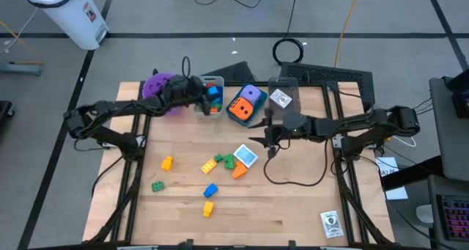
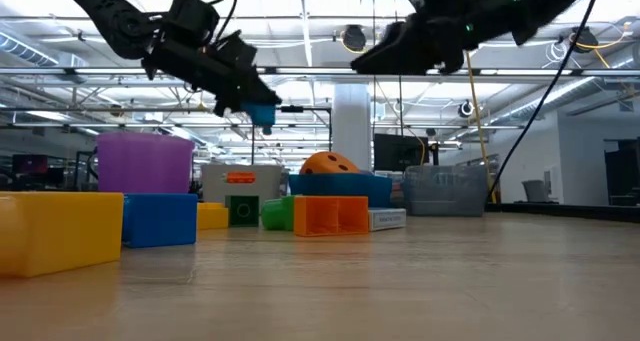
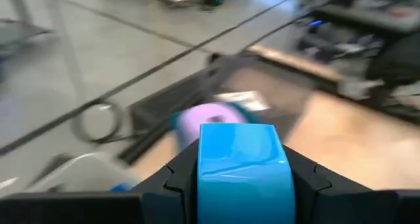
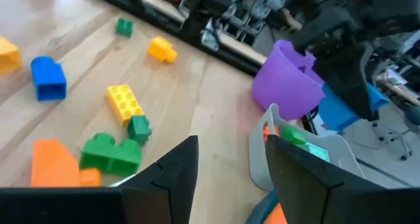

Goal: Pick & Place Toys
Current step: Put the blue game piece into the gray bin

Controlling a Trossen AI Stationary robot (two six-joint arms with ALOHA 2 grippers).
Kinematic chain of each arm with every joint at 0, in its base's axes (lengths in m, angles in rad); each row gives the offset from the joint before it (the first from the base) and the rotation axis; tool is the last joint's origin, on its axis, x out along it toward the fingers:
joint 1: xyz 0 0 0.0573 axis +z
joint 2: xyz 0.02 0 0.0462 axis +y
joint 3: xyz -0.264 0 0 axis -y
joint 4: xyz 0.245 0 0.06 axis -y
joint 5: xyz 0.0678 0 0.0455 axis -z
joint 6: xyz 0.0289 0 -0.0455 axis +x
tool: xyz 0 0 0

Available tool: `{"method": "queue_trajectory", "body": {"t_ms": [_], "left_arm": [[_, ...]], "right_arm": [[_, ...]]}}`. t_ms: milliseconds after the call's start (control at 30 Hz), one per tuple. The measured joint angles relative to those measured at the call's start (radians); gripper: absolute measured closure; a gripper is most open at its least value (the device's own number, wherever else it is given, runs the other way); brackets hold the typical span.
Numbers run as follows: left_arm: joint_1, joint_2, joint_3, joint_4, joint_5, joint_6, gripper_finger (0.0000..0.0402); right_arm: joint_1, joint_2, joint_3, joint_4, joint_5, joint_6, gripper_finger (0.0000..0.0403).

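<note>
Holding a blue brick in the left gripper, up in the air over the clear bin.

Fingers clamped on both sides of the brick; bin below already has bricks in it, purple cup just beside the bin. Blue bin on the clear bin's other side carries an orange die and a purple die. Right gripper hangs off the table nearer the front than the clear bin, jaws apart, nothing in them. Loose bricks on the table well in front of the clear bin: yellow, green, blue, orange.
</note>
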Motion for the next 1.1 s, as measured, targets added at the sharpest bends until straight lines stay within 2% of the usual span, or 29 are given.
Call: {"method": "queue_trajectory", "body": {"t_ms": [200,300,400,567,933,1100], "left_arm": [[0.060,0.000,0.000,-0.090,-0.169,0.057,0.0257],[0.086,0.001,0.000,-0.132,-0.242,0.089,0.0257],[0.113,0.012,0.034,-0.185,-0.270,0.118,0.0257],[0.145,0.112,0.158,-0.296,-0.271,0.154,0.0256],[0.184,0.413,0.481,-0.677,-0.271,0.224,0.0256],[0.184,0.489,0.594,-0.817,-0.269,0.261,0.0256]], "right_arm": [[0.000,0.000,-0.121,0.199,0.000,0.070,0.0238],[0.000,0.000,-0.134,0.202,0.000,0.098,0.0238],[0.000,0.000,-0.138,0.200,0.000,0.115,0.0239],[0.000,0.000,-0.138,0.194,0.000,0.132,0.0240],[0.000,0.000,-0.139,0.149,0.000,0.160,0.0243],[0.000,0.000,-0.139,0.141,0.000,0.159,0.0245]]}}
